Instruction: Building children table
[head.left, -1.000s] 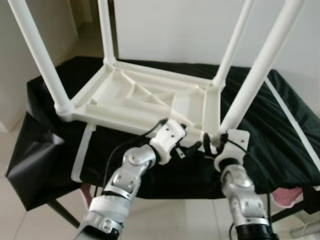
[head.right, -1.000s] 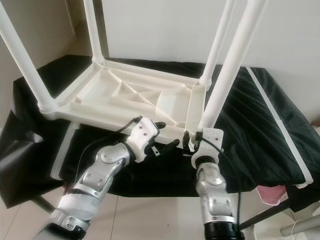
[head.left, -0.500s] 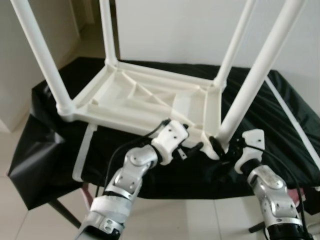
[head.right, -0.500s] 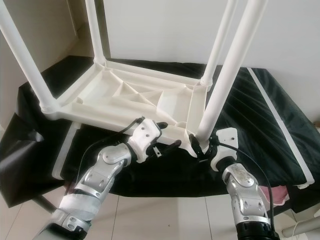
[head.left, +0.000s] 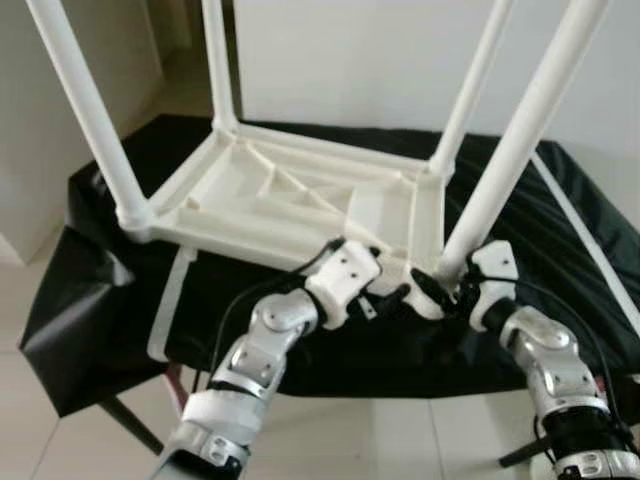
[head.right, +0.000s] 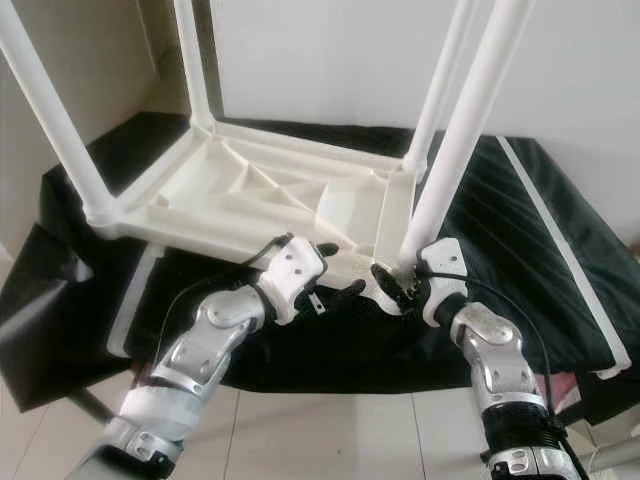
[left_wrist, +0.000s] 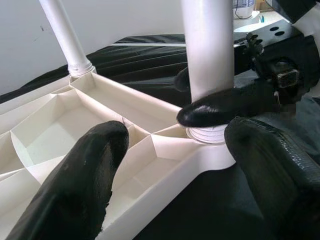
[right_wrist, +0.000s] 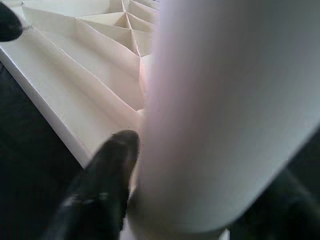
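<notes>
Right gripper (head.right: 395, 283) swung onto table leg (head.right: 455, 160), pinching | left gripper (head.right: 340, 285) spread

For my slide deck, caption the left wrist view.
Right pincer clasps the near leg at its socket on the upturned table.

Premises appear to be a room in a home. Pale tiled floor (head.left: 30, 430) runs along the lower left of the frame; plain white wall (head.left: 350, 60) fills the upper centre. A doorway or passage (head.left: 180, 50) opens at upper left. A tabletop under black cloth (head.left: 90, 300) occupies the middle, bearing an upturned white plastic children's table (head.left: 290, 195). Pink item (head.right: 560, 385) at lower right, unidentified.
</notes>
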